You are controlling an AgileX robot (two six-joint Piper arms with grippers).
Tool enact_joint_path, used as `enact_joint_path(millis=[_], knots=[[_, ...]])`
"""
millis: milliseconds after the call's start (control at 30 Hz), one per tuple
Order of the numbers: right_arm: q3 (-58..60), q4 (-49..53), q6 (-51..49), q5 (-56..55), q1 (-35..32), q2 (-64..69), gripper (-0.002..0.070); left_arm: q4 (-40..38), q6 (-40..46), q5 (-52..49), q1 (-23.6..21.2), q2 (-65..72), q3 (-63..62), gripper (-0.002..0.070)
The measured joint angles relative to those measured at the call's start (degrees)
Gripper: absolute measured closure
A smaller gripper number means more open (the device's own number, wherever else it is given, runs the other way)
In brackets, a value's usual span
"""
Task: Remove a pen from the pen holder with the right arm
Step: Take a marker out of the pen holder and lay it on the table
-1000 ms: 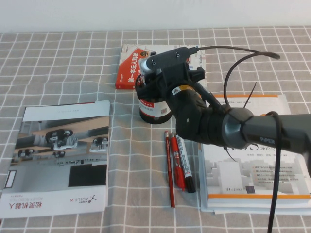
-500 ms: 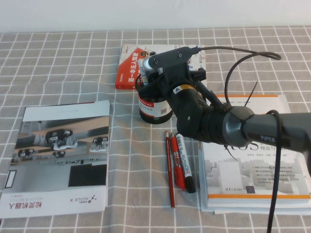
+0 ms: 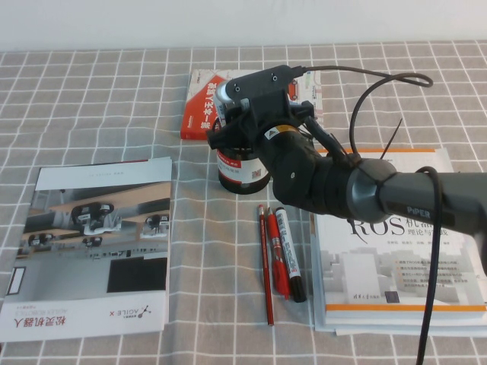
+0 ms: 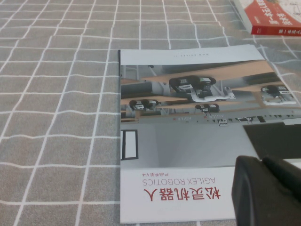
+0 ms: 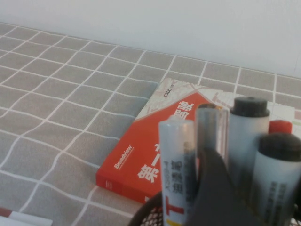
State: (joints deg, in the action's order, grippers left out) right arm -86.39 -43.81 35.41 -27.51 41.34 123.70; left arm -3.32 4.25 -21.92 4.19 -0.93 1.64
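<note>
**Right pincer at the pen holder**

Down at the holder's rim, among upright markers standing inside; cannot tell whether open or gripping. Behind the holder, a red book. Near its base, three pens flat on the checked surface, beside a white book. Left pincer over a brochure; state likewise impossible to tell.

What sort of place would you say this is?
Probably a study desk staged for robot trials: a ROS textbook, a brochure and a pen holder on checked cloth. The right hand is at the pen holder; the left hand hangs above the brochure.
</note>
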Motion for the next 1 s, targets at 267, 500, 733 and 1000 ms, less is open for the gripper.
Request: enact_joint_path(millis=[267, 500, 733, 1000], knots=[[0.00, -0.36, 0.00, 0.14, 0.00, 0.00, 0.0429, 0.00, 0.00, 0.00, 0.00, 0.00, 0.00, 0.0677], [0.00, -0.74, 0.00, 2.57, -0.29, -0.10, 0.0451, 0.00, 0.00, 0.00, 0.00, 0.00, 0.00, 0.0677], [0.00, -0.76, 0.00, 4.32, -0.47, -0.10, 0.0454, 0.00, 0.00, 0.00, 0.00, 0.00, 0.00, 0.0677], [0.00, -0.76, 0.00, 4.72, -0.47, -0.64, 0.0483, 0.00, 0.00, 0.00, 0.00, 0.00, 0.00, 0.0677]])
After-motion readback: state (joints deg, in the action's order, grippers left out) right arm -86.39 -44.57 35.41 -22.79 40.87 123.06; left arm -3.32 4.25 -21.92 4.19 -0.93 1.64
